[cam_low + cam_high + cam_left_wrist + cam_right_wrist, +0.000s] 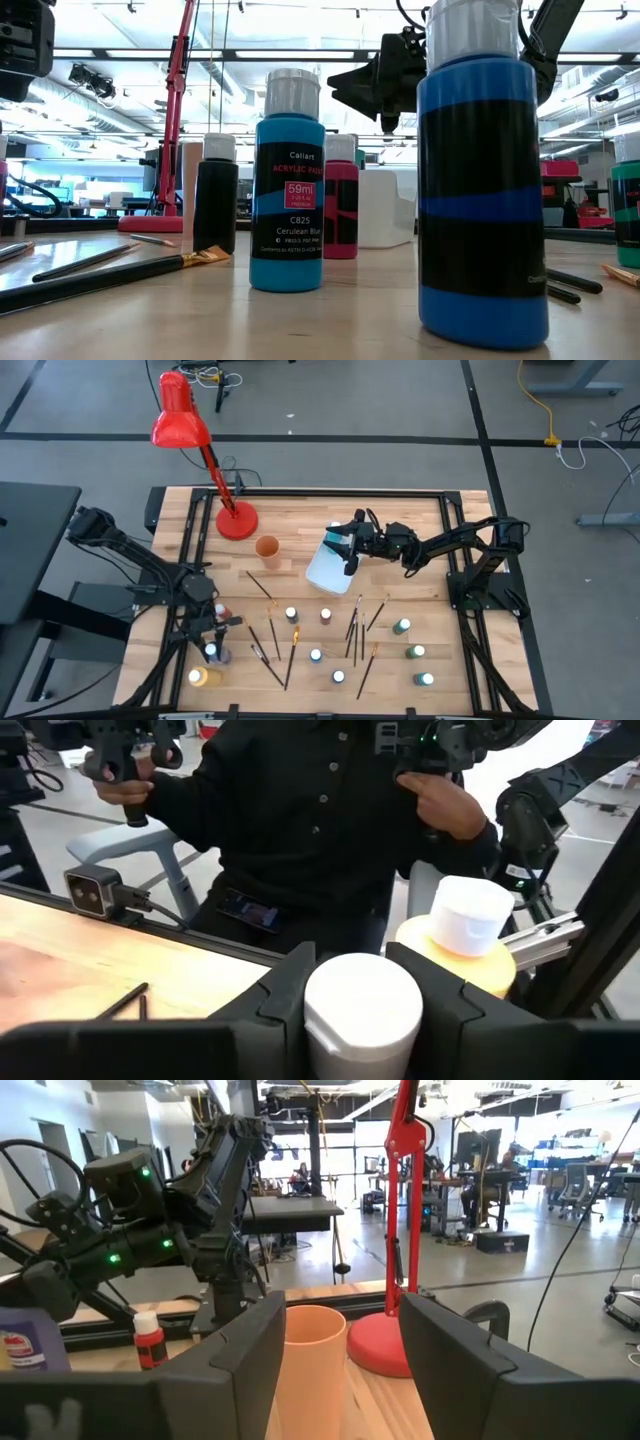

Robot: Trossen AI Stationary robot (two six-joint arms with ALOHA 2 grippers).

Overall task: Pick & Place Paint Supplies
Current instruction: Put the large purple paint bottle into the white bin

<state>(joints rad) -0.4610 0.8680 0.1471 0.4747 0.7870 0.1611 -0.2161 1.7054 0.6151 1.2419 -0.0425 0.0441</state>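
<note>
My left gripper stands near the table's near left corner, its fingers closed around the white cap of a paint bottle. A yellow bottle stands just beyond it, toward the near edge. My right gripper hangs open over a white container at the table's middle, holding nothing. An orange cup shows beyond its fingers, apart from them. A blue-purple bottle shows at my left gripper. More white-capped bottles and thin brushes lie spread over the table's near half. My left gripper has the bottle's white cap between its two fingers, one on each side of the cap. The fingers come nearly level from the table's far side. The bottle stands upright; the gripper hides its body and foot.
A red desk lamp stands with its base at the far left. A person in black sits close behind the near edge. A red bottle stands just behind my left gripper. Two blue bottles stand close to the low camera.
</note>
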